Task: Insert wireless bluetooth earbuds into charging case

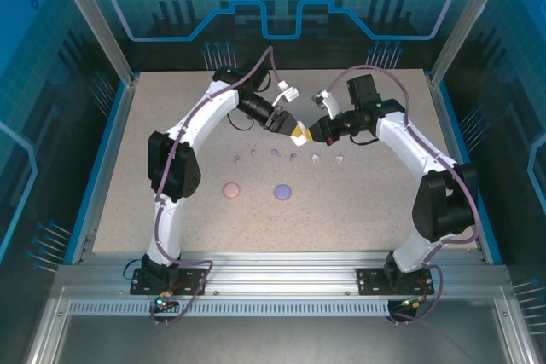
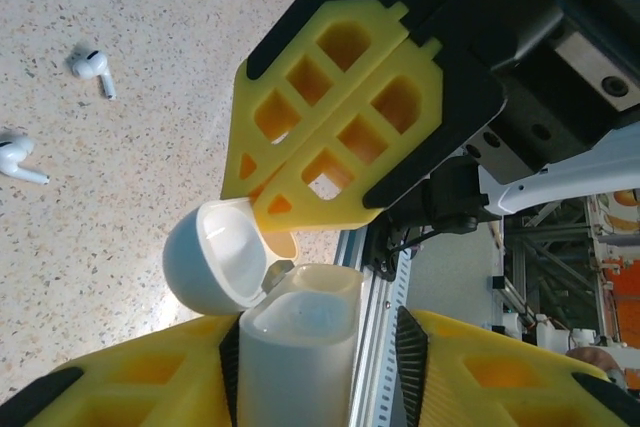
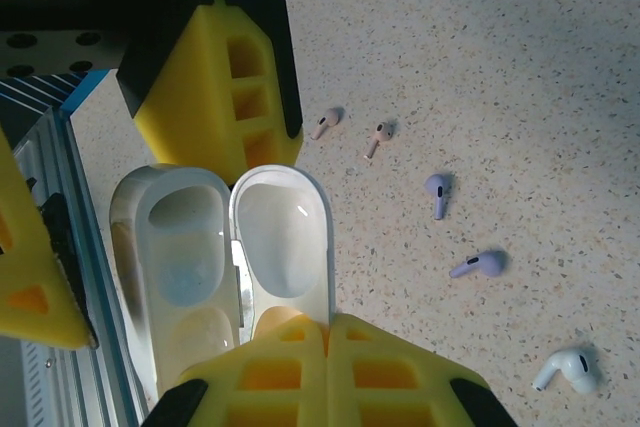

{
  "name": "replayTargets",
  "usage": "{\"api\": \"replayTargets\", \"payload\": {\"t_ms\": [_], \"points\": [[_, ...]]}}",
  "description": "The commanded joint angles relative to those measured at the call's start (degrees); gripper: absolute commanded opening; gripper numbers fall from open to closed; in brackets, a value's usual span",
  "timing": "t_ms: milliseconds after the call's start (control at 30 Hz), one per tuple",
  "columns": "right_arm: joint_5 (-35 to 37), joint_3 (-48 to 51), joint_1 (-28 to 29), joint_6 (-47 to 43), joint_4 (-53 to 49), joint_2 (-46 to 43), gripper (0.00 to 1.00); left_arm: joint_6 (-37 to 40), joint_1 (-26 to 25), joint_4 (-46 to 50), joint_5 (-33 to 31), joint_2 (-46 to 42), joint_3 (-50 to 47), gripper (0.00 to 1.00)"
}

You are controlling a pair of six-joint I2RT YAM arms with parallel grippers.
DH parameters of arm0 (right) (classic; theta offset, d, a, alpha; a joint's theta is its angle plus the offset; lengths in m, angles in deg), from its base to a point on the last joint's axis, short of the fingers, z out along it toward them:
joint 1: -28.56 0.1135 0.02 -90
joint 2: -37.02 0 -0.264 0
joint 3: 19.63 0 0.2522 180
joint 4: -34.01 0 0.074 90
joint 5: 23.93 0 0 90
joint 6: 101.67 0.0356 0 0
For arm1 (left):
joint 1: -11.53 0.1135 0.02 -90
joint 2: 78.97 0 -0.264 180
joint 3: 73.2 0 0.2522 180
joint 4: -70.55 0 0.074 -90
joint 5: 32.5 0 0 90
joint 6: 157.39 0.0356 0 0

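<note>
Bench (image 1: 190, 239): speckled beige; everything below sits on it or hangs above it
Left fingers (image 2: 228, 347): closed onto the body of the white case (image 3: 175, 257), one pad on each side
Right fingers (image 3: 330, 367): pressed fully together with nothing between them; tips against the rim of the open lid (image 3: 283, 247)
White case: held in the air over mid-bench, behind the earbud row; lid swung out beside the body; both hollows face the right wrist camera; long axis runs toward the right fingers
Closed cases: pink case (image 1: 231, 189) and purple case (image 1: 282, 191); flat, side by side, nearer the arm bases than the row
Earbuds: loose in a row across the bench; pale pink earbuds (image 3: 378, 137) leftmost, purple earbuds (image 3: 437, 194) in the middle, white earbuds (image 2: 90, 65) rightmost; all on their sides, stems at differing angles
</note>
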Motion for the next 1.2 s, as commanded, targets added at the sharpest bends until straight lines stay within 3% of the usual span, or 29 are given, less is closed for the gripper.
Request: {"api": "replayTargets", "payload": {"t_ms": [0,500,900,1167], "points": [[-1.9,-2.0,0.6,-1.1,-1.8,0.6,0.00,2.1,0.0,2.3,3.0,1.0,2.4,0.41],[-1.5,-2.8,0.6,-1.3,-2.4,1.0,0.00,4.8,0.0,6.2,4.2,2.3,3.9,0.36],[-1.5,-2.9,0.6,-1.2,-2.0,1.2,0.00,4.7,0.1,6.5,5.1,3.6,5.8,0.27],[-2.0,-3.1,0.6,-1.1,-1.9,1.3,0.00,5.0,-0.2,7.0,5.6,4.4,6.1,0.30]]}}
